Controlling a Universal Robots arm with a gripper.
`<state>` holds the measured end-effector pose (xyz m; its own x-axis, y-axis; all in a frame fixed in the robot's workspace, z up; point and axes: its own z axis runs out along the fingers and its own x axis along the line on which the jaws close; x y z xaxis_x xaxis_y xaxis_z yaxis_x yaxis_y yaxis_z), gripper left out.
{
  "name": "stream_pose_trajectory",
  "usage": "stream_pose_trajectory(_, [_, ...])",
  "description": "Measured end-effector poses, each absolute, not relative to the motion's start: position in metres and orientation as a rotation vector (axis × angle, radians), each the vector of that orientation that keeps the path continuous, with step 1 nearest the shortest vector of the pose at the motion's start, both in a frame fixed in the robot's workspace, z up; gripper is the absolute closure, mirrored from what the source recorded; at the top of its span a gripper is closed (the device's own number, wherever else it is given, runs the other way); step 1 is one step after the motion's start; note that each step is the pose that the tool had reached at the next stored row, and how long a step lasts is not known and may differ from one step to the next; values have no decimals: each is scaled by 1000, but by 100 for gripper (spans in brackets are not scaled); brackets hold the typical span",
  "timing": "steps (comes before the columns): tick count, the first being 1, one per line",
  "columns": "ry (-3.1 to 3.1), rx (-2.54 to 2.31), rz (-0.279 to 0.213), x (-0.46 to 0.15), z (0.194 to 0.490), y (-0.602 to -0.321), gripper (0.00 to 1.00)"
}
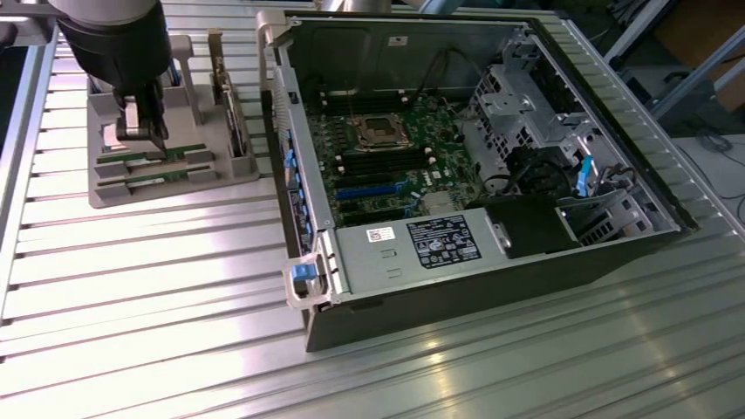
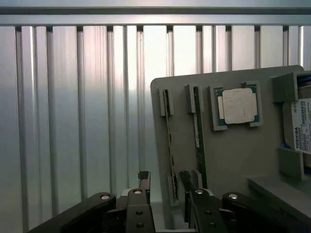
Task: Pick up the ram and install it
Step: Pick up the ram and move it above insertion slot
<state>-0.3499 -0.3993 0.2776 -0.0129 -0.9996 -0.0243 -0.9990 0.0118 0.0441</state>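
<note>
Two ram sticks stand on edge in slots of a grey holder point(image 2: 233, 150). One ram stick point(image 2: 169, 136) lies in line with the gap between my fingers; the other ram stick point(image 2: 198, 131) is beside the dark fingertip point(image 2: 184, 175). My gripper point(image 2: 164, 177) is open, just above the holder's near end, holding nothing. In the exterior view the gripper point(image 1: 140, 131) hangs over the holder point(image 1: 239, 168) at that view's upper left, with the ram sticks point(image 1: 157, 160) just below it. The open computer case point(image 1: 305, 113) with its motherboard point(image 1: 390, 161) sits to that view's right.
The holder also carries a square silver processor point(image 2: 239, 105), a labelled hard drive point(image 2: 301, 126) and an upright card point(image 1: 227, 96). A grey power supply point(image 1: 407, 249) sits in the case's front part. Everything rests on a ribbed aluminium table point(image 1: 152, 288).
</note>
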Motion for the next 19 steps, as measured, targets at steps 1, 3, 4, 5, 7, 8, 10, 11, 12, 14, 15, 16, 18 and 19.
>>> stream_pose_trajectory(1, [-2222,2200,-76,-351,277,-399,64])
stream_pose_trajectory(3, [-2216,2205,-76,-351,275,-399,64])
stream_pose_trajectory(4, [-2209,2213,-76,-351,273,-398,64])
stream_pose_trajectory(5, [-2203,2219,-76,-351,272,-397,64])
stream_pose_trajectory(7, [-2189,2232,-75,-351,270,-395,64])
stream_pose_trajectory(8, [-2186,2235,-75,-351,269,-395,64])
stream_pose_trajectory(10, [-2177,2243,-75,-351,268,-393,64])
stream_pose_trajectory(11, [-2173,2247,-75,-351,267,-393,64])
stream_pose_trajectory(12, [-2165,2255,-75,-351,266,-391,64])
stream_pose_trajectory(14, [-2156,2263,-75,-351,265,-390,64])
stream_pose_trajectory(15, [-2151,2268,-75,-351,264,-390,64])
stream_pose_trajectory(16, [-2148,2270,-75,-351,263,-390,64])
stream_pose_trajectory(18, [-2141,2276,-75,-351,262,-389,64])
stream_pose_trajectory(19, [-2137,2281,-75,-351,261,-389,64])
